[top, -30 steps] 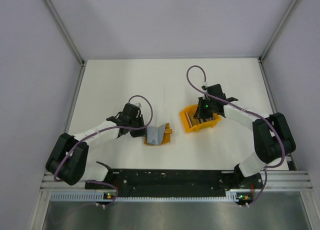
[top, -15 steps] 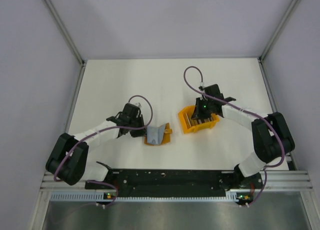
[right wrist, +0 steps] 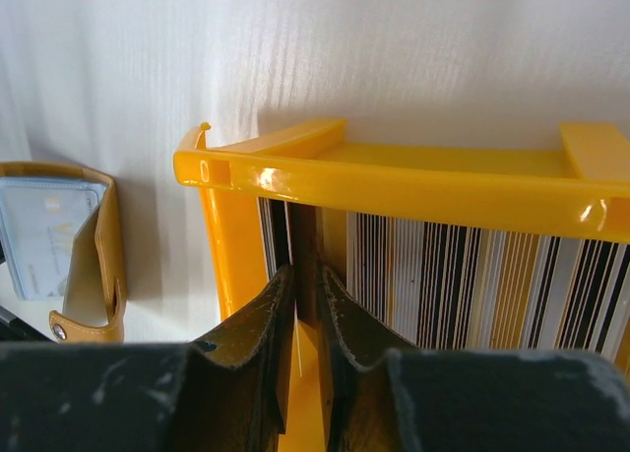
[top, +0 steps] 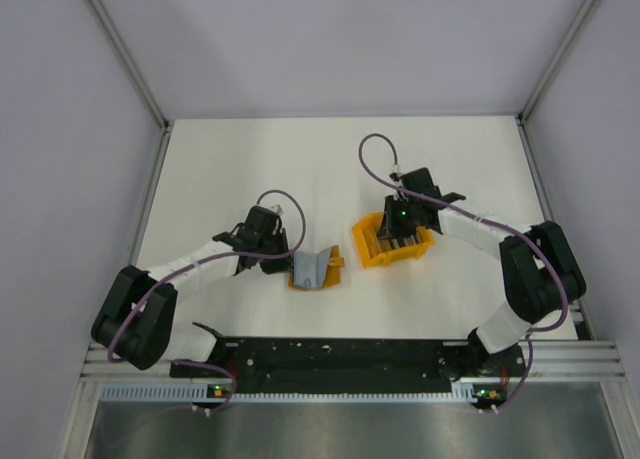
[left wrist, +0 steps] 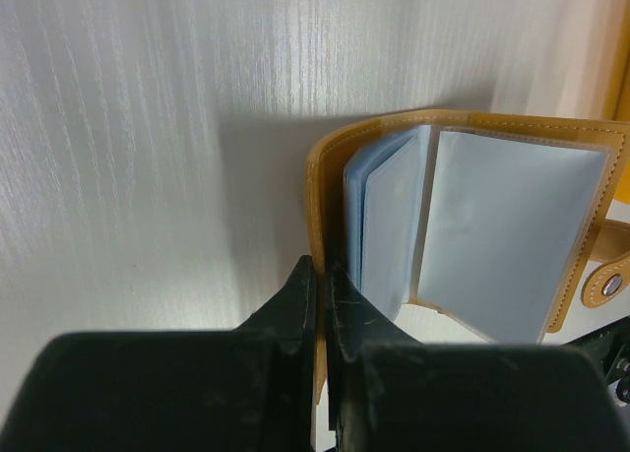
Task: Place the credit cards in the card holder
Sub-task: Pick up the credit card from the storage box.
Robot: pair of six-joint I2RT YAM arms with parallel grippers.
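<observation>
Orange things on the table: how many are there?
2. The card holder stands half open left of centre, its cover pinched by the left arm's fingers. The orange bin of cards sits to its right, the right arm's fingers inside it. No other shows.

The left arm (top: 200, 264) and right arm (top: 480, 225): white links, chunky black joints, 1 purple cable (top: 283, 205) looping over each wrist. Tiny green light (top: 402, 213) on the right 1. Gripper fingers (left wrist: 281, 309) are scuffed matte black.
</observation>
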